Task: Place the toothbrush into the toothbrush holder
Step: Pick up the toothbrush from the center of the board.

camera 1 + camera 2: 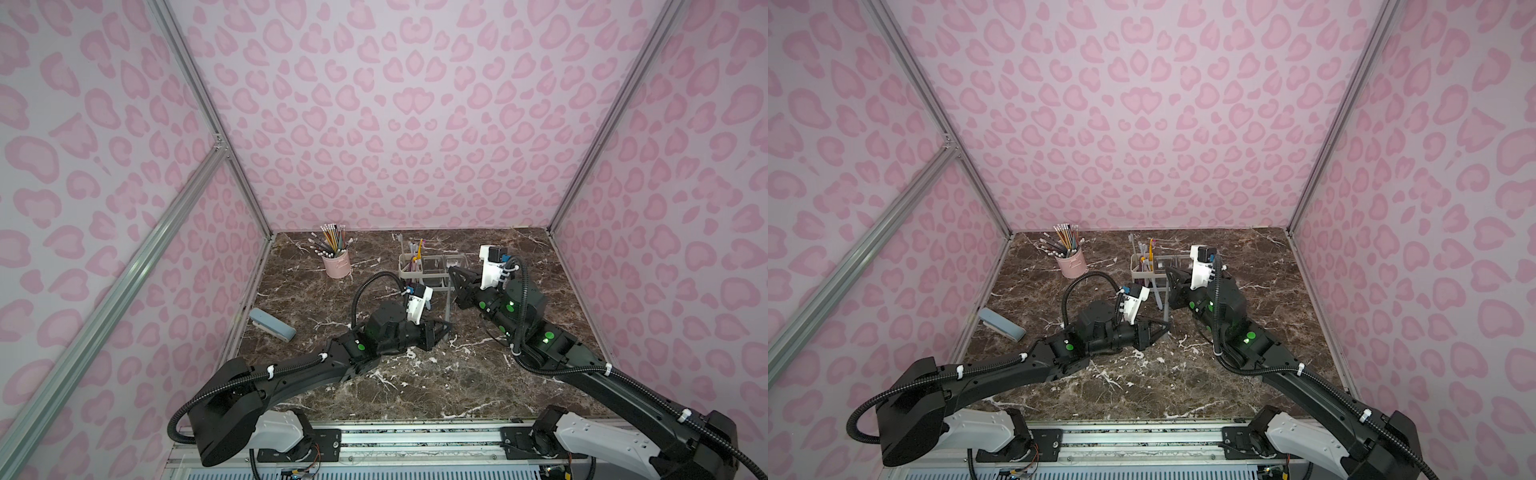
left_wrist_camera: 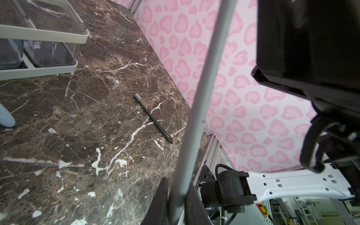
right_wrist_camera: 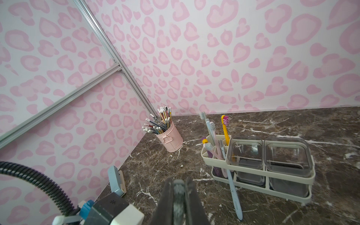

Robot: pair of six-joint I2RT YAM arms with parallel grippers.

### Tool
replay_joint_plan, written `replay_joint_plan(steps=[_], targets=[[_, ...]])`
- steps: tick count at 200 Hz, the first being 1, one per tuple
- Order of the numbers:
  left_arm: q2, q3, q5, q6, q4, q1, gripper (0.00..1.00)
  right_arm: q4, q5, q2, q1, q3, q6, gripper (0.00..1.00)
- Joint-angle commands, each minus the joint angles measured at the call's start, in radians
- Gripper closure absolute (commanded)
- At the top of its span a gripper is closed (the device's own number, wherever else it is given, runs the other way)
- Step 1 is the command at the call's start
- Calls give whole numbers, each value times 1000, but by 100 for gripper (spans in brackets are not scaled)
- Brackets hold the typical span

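Grey toothbrush (image 1: 448, 311) is held between the two arms, just in front of the toothbrush holder (image 1: 402, 268) at the centre of both top views. The left gripper (image 1: 444, 329) is closing on its handle end and the right gripper (image 1: 453, 277) is clamped on its bristle end. Only the right wrist view resolves the holder contents: two clear cups (image 3: 245, 155) and what appear to be six brushes (image 3: 212, 134) in the slot section. A light blue brush (image 3: 235, 196) slants to the table at the front. Only the left wrist view shows one black toothbrush (image 2: 153, 117) lying flat. Surface: dark brown marble (image 1: 415, 382). Enclosure: pink patterned walls (image 1: 415, 124), aluminium posts (image 1: 208, 112). Also present: one pink cup of pencils (image 1: 336, 264) and one blue-grey case (image 1: 272, 324).
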Motion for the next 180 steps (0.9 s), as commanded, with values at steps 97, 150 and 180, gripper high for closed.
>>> replay_joint_plan(steps=[97, 150, 180], targets=[[-50, 21, -143, 79, -145, 0, 97, -143, -20, -44, -34, 58, 73, 36], [-61, 33, -181, 142, -222, 0, 97, -197, -305, 31, -148, 76, 136, 36], [-84, 24, -206, 165, -254, 0, 97, -149, -362, 31, -158, 64, 126, 36]])
